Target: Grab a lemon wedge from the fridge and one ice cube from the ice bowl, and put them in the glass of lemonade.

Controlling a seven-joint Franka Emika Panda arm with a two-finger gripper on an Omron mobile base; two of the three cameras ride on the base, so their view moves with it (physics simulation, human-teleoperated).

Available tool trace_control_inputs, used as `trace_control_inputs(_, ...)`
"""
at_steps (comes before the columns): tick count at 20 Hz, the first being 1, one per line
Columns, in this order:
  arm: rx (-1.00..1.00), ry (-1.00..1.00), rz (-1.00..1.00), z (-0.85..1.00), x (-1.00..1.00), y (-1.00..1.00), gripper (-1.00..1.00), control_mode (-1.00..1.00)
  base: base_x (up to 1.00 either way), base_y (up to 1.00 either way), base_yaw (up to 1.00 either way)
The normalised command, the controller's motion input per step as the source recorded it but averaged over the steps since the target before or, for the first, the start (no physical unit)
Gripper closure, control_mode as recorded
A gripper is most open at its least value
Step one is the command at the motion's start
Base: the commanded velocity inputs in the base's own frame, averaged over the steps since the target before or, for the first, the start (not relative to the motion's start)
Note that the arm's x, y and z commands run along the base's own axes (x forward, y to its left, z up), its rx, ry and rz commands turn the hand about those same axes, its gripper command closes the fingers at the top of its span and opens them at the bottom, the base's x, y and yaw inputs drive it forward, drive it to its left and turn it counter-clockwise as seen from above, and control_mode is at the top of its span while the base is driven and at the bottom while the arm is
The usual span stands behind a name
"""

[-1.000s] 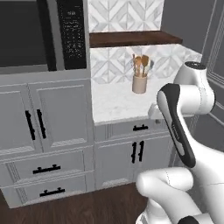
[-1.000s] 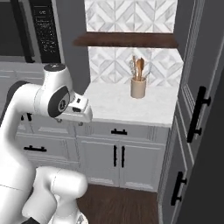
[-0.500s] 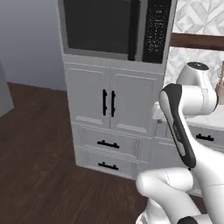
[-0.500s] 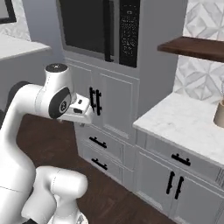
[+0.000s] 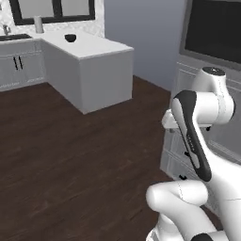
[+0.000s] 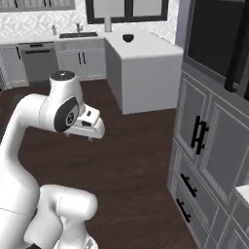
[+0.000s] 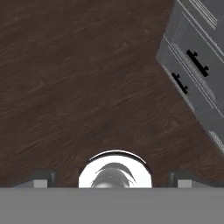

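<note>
- Dark brown wood floor point(image 5: 70, 155) covers most of the left base view and the middle of the right base view.
- White arm point(image 6: 34, 121) rises at the lower left of the right base view, and at the lower right of the left base view.
- End effector point(image 6: 79, 138) hangs under the white hand, left of centre in the right base view, pointing down at the floor; its two tips sit near the bottom corners of the hand view, spread wide with nothing between them.
- Ice bowl point(image 6: 128, 37), a small black round shape, sits on the white table point(image 6: 146, 48) at the upper centre of the right base view; in the left base view it is at the upper left, well apart from the arm.
- Grey panelled cabinets point(image 6: 209, 146) with black handles stand along the right edge of the right base view, under a dark glossy microwave door point(image 6: 214, 39).
- Two black drawer pulls point(image 7: 192, 70) show on the grey cabinet front at the upper right of the hand view.
- A sink point(image 6: 78, 35) and a dark-framed window point(image 6: 126, 9) sit along the back wall at the top of the right base view.
</note>
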Motion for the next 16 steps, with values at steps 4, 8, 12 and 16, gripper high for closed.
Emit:
trace_control_inputs(4,0.00,0.00,0.00,0.00,0.00,0.00,-1.00,1.00,0.47,0.01,0.90)
trace_control_inputs(8,0.00,0.00,0.00,0.00,0.00,0.00,-1.00,1.00,0.54,0.04,0.88)
trace_control_inputs(12,0.00,0.00,0.00,0.00,0.00,0.00,-1.00,1.00,0.62,0.07,0.84)
trace_control_inputs(16,0.00,0.00,0.00,0.00,0.00,0.00,-1.00,1.00,0.64,0.07,0.84)
